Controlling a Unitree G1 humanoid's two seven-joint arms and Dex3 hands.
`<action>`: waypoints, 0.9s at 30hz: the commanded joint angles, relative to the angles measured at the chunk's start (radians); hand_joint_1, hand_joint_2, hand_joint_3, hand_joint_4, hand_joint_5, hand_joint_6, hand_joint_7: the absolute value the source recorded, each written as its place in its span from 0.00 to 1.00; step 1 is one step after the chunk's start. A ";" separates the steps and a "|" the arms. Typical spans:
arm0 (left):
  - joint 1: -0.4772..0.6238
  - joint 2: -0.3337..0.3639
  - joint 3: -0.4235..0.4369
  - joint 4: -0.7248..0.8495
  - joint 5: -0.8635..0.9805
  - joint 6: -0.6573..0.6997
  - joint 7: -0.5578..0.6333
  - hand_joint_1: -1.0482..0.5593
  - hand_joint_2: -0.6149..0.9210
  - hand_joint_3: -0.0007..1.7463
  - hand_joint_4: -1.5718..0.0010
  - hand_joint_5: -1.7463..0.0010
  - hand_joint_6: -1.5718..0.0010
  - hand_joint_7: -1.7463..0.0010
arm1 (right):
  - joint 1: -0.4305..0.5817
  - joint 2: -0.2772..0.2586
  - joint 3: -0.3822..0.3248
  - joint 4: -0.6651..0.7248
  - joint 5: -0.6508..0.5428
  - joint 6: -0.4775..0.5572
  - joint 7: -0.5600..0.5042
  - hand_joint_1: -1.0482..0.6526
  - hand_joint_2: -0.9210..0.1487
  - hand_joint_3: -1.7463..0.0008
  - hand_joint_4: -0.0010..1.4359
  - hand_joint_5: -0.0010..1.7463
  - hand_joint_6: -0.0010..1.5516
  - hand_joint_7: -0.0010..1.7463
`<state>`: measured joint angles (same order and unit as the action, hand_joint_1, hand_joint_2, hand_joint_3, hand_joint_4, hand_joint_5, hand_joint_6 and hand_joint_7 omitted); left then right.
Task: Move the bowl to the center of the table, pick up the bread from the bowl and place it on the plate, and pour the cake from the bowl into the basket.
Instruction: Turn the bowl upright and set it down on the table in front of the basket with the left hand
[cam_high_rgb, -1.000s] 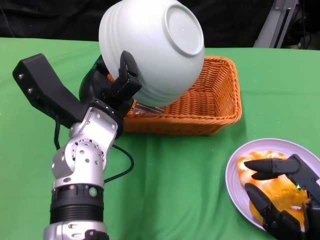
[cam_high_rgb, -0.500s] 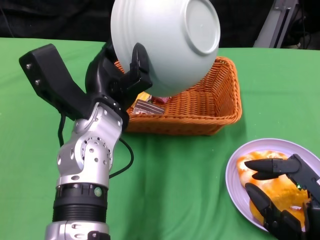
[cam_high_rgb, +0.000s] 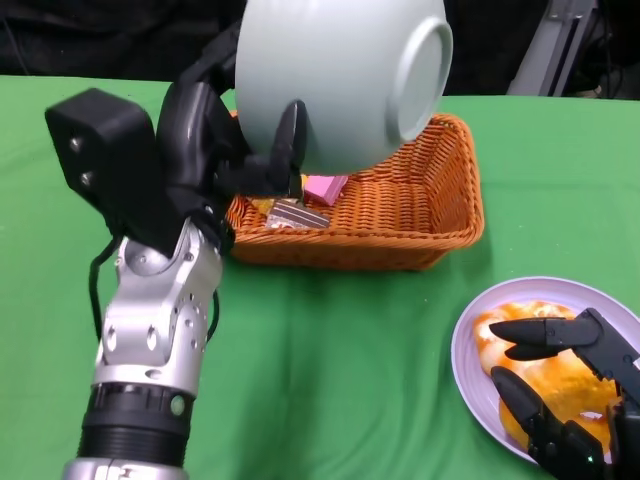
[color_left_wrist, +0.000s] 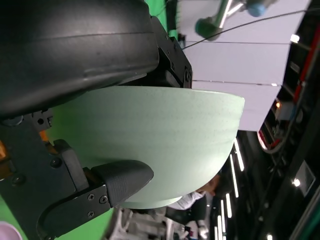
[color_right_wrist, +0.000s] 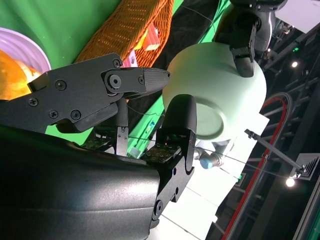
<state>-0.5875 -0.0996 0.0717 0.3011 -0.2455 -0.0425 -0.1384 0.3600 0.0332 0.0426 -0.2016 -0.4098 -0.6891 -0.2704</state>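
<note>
My left hand (cam_high_rgb: 225, 140) grips the pale green bowl (cam_high_rgb: 335, 75) by its rim and holds it tipped on its side above the left part of the orange wicker basket (cam_high_rgb: 420, 215). Its base faces right. Wrapped cake pieces (cam_high_rgb: 300, 205) lie in the basket under the bowl. The bowl (color_left_wrist: 165, 145) fills the left wrist view, and the bowl (color_right_wrist: 220, 95) also shows in the right wrist view. The orange bread (cam_high_rgb: 555, 385) lies on the lilac plate (cam_high_rgb: 470, 350) at the lower right. My right hand (cam_high_rgb: 565, 400) hovers over the bread with its fingers apart, holding nothing.
Green cloth (cam_high_rgb: 340, 360) covers the table between the basket and the plate. A dark backdrop and a grey stand (cam_high_rgb: 560, 45) lie beyond the far edge.
My left hand has lifted and turned the bowl further, so its base now faces right instead of toward the camera. More of the basket's contents show. The right hand has stayed put.
</note>
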 joint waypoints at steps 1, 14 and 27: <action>0.028 0.032 -0.018 -0.031 0.042 -0.082 -0.031 0.55 0.54 0.94 0.35 0.00 0.46 0.00 | 0.004 -0.012 -0.005 -0.004 0.007 -0.004 0.000 0.44 0.05 0.82 0.36 0.75 0.33 0.56; 0.141 0.188 -0.083 0.010 0.288 -0.581 -0.066 0.58 0.55 0.98 0.35 0.00 0.48 0.01 | 0.005 -0.017 -0.004 -0.008 0.014 0.002 0.008 0.44 0.04 0.83 0.36 0.75 0.33 0.56; 0.203 0.283 -0.024 0.101 0.596 -1.119 0.107 0.53 0.48 1.00 0.32 0.00 0.45 0.01 | 0.003 -0.019 -0.009 0.000 0.010 -0.003 0.010 0.44 0.04 0.83 0.36 0.75 0.32 0.56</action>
<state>-0.3898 0.1658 0.0251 0.3909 0.3226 -1.1139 -0.0732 0.3608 0.0276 0.0404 -0.2015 -0.4076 -0.6859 -0.2591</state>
